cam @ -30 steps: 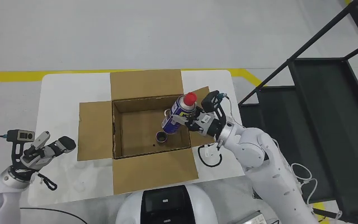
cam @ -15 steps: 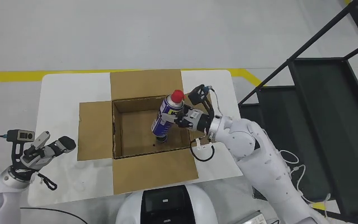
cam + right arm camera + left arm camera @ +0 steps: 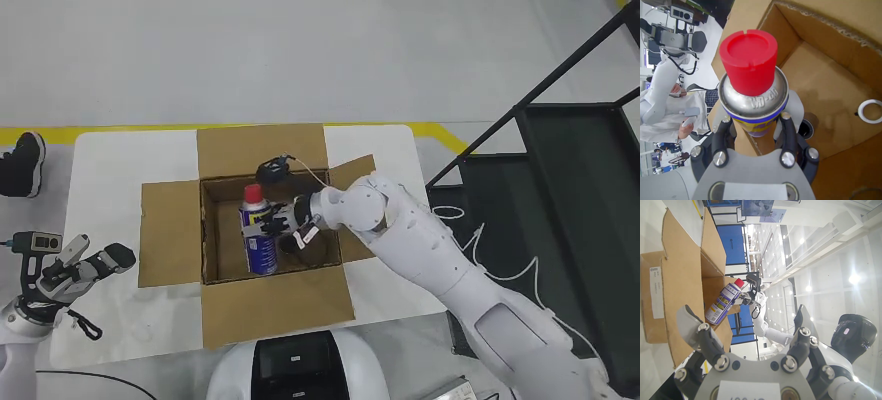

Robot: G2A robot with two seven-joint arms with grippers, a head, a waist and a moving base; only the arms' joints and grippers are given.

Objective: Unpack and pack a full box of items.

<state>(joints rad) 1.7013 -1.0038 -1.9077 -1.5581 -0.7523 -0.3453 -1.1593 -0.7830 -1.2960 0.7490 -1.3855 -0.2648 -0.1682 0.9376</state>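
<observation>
An open cardboard box (image 3: 172, 236) stands mid-table with its flaps spread out. My right gripper (image 3: 278, 224) is shut on a spray can (image 3: 258, 238) with a red cap, blue and yellow label. It holds the can tilted well over, over the left part of the box's inside. From the right wrist the can (image 3: 751, 89) sits between the fingers (image 3: 791, 106), red cap toward the camera. My left gripper (image 3: 112, 258) hangs open and empty near the table's front left corner, apart from the box. From there the can (image 3: 723, 302) shows beyond a box flap (image 3: 681, 275).
On the box floor (image 3: 832, 79) lie a white ring (image 3: 869, 111) and a small dark roll (image 3: 806, 129), near the can. A black metal stair frame (image 3: 565, 170) stands to the right of the white table (image 3: 110, 170).
My right arm has carried the spray can leftward from the box's right edge to over the left part of its inside, and lower. The left arm has kept still.
</observation>
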